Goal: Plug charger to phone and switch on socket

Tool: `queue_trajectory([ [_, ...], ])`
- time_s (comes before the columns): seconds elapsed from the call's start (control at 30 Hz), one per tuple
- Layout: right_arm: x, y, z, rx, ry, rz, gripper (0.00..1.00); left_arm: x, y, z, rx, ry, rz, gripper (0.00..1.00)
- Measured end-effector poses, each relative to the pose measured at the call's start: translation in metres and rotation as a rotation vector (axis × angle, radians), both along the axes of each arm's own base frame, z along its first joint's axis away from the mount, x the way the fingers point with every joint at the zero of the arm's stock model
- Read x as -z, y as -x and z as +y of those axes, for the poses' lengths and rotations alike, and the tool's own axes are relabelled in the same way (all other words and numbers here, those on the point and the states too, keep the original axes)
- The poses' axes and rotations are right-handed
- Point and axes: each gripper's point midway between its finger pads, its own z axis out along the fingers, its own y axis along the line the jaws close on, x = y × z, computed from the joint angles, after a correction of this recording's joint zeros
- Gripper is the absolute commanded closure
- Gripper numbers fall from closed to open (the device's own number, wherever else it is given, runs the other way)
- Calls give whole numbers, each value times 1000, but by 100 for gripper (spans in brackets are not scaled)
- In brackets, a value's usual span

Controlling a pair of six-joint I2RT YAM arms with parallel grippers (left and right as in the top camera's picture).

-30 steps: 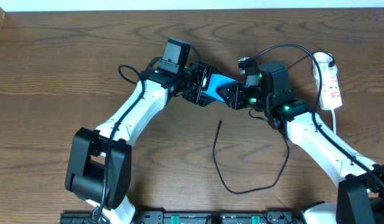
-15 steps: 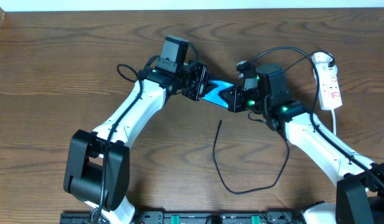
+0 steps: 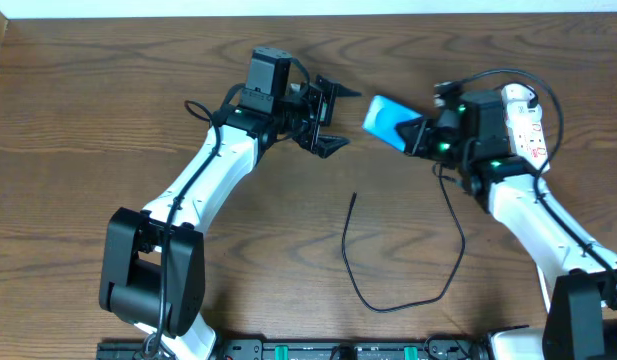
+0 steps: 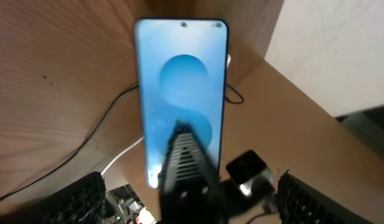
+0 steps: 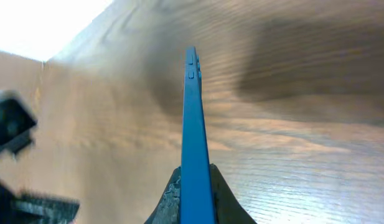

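Observation:
The phone, blue-screened, is held off the table in my right gripper, which is shut on its end. The right wrist view shows the phone edge-on between the jaws. My left gripper is open and empty, a short way left of the phone. In the left wrist view the phone's screen faces the camera, beyond the spread fingers. The charger cable lies in a loop on the table, its plug tip free below the grippers. The white socket lies at the far right.
Thicker black arm cables arc over the right arm and beside the left arm. A pale wall edge runs along the table's back. The arm bases sit at the front edge.
My left gripper has let go of the phone, opened and pulled back to the left. My right gripper has carried the phone to the right, nearer the socket.

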Motion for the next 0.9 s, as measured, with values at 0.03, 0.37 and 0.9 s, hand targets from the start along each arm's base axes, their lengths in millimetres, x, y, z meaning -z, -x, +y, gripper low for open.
queue_trajectory([
  [0.03,0,-2,-5,43,-30,23,99,0,0,0,0,0,-1,13],
  [0.37,-50,-31,-5,272,-451,81,98,7,-11,8,-60,-60,-27,12],
  [0.9,-60,-25,14,308,-666,242,99,7,-39,14,-196,-154,-144,4],
])
